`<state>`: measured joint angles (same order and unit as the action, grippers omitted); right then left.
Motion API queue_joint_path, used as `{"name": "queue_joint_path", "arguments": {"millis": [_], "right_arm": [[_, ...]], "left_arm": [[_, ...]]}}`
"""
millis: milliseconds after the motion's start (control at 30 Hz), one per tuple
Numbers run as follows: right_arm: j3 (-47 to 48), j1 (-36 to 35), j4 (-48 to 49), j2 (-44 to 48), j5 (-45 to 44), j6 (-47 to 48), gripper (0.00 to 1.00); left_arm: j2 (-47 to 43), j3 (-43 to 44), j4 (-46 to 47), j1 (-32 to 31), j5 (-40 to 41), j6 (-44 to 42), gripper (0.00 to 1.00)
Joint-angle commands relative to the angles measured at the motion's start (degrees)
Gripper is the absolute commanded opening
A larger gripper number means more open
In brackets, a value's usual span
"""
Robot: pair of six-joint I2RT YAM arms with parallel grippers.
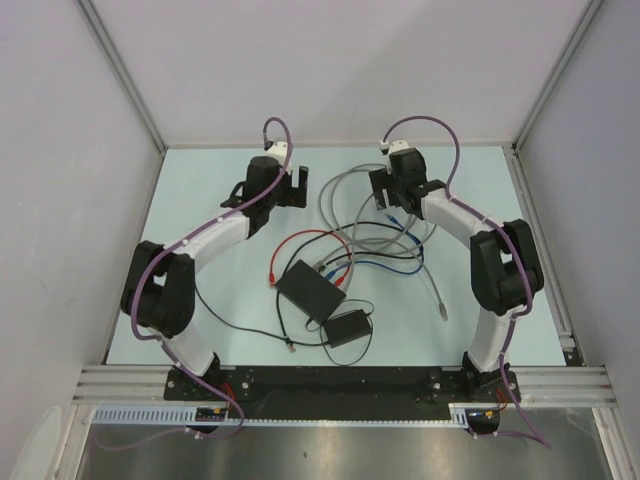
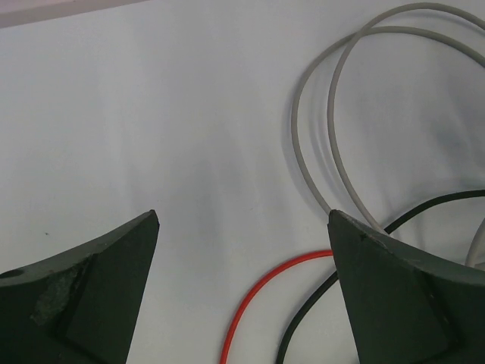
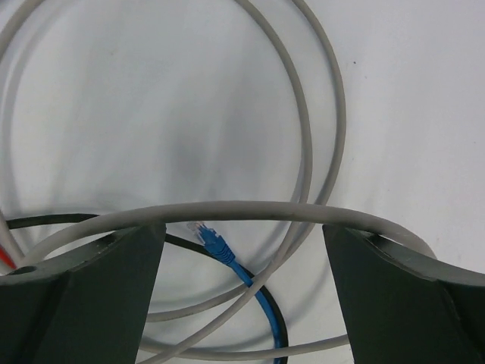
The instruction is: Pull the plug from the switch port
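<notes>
**Both grippers hanging open beyond the switch**

The switch (image 1: 310,290) is lying flat and slightly askew near the middle of a pale blue-green table (image 1: 190,190). Just beside its near right corner, a smaller power adapter (image 1: 347,328) is sitting on the same surface. A red cable (image 1: 305,233), a blue cable (image 3: 261,299) and several grey ones are gathering at the switch's far edge. From above the ports are too small to show which plugs are seated.

Beyond the switch and to its left, the left gripper (image 2: 242,216) is hovering with its fingers spread wide. It is gripping nothing, and only bare table, the red cable, grey cable loops and a black cord (image 2: 286,334) are showing beneath it.

Beyond the switch and to its right, the right gripper (image 3: 244,227) is also standing spread. A grey cable (image 3: 189,208) is arching across the gap at its fingertips without being pinched. Below that, the blue cable's loose plug (image 3: 208,236) is lying on the table.

White wall panels (image 1: 330,60) are closing in the far side and both flanks around the switch. Slim aluminium posts (image 1: 120,70) are running up the corners. On the switch's near side, an aluminium rail (image 1: 120,380) is edging the table.
</notes>
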<state>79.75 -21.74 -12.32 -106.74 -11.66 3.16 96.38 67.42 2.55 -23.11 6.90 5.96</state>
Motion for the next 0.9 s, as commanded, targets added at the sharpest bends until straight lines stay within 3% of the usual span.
{"name": "queue_joint_path", "arguments": {"millis": [0,100,233,367,500,733,800,867], "right_arm": [[3.6,0.3,-0.2,-1.4,-3.2,2.9,0.91],[4.7,0.4,-2.3,-1.4,0.8,8.4,0.92],[8.3,2.1,-9.1,-0.5,13.1,11.1,0.92],[13.8,4.3,-16.2,-2.0,27.9,10.8,0.90],[14.4,4.6,-18.3,-2.2,32.3,10.6,0.88],[9.1,3.3,-18.3,2.0,34.5,9.8,0.88],[7.0,2.8,-18.1,2.4,35.5,9.9,0.88],[5.6,1.9,-18.6,3.7,36.1,11.3,0.88]], "left_arm": [[-3.3,-0.6,2.7,0.1,-0.5,-1.4,1.00],[-4.3,-0.9,2.2,0.3,-3.8,-5.5,1.00],[-7.1,0.2,-3.7,1.1,-21.2,-17.4,1.00],[-8.8,-0.2,-10.9,1.1,-26.9,-25.5,0.99],[-10.0,-2.0,-17.8,1.1,-30.3,-33.3,0.97],[-7.8,1.1,-29.5,-3.1,-30.8,-42.2,0.64],[-6.2,2.3,-31.9,-3.5,-33.1,-41.8,0.57],[-5.9,1.8,-33.7,-3.5,-33.9,-42.3,0.57]]}}
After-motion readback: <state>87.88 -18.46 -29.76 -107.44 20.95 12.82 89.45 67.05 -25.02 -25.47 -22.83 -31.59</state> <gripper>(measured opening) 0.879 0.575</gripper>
